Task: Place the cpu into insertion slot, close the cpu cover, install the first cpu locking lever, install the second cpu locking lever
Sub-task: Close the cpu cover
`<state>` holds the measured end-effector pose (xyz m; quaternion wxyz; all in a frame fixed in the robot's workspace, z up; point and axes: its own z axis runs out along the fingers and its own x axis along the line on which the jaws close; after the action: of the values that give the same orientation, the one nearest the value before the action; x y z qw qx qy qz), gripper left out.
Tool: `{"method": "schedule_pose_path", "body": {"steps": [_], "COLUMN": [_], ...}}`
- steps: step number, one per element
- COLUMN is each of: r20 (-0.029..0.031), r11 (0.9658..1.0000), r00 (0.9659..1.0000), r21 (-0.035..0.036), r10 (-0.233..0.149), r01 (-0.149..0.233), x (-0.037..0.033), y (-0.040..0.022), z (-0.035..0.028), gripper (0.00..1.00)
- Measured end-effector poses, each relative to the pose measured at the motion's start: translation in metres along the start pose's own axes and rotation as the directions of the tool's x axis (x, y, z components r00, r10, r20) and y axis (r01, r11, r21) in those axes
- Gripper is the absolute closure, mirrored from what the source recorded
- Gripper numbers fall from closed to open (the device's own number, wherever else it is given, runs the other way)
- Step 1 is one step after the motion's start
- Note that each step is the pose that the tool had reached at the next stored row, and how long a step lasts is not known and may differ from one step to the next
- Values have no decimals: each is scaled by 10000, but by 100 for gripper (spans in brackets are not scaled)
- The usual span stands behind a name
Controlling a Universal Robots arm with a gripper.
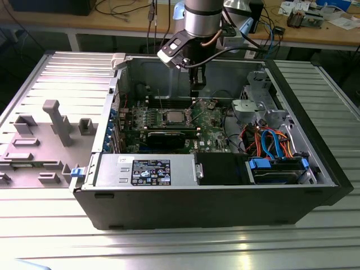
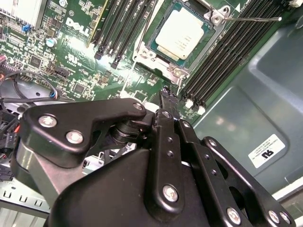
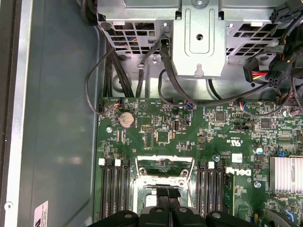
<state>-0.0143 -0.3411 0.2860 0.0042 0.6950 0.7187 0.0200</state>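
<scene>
Vertical arm point(image 1: 201, 19), gripper point(image 1: 198, 84) pointing down, fingers point(image 3: 163, 203) together

Electronics lab: cable-strewn workbench point(image 1: 50, 25), open computer case point(image 1: 197, 205) on ribbed metal table point(image 1: 169, 247).

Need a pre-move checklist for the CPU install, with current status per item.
1. cpu seated flat: ok.
2. cpu cover down around the chip: not ok, still swung open.
3. Locking lever latched: not ok, the thin rod juts out over the memory slots.
4. Other lever: cannot tell.
5. Claw empty: ok, shut, nothing visible between its tips.
</scene>
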Motion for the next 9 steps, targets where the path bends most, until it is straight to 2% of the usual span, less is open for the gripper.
{"method": "schedule_pose_path", "body": {"steps": [9], "r20": [0], "r11": [10000], "r00": [10000], "r21": [0], "r10": [2], "r01": [-2], "x": [-1], "y": [35], "z": [1], "gripper": [89]}}
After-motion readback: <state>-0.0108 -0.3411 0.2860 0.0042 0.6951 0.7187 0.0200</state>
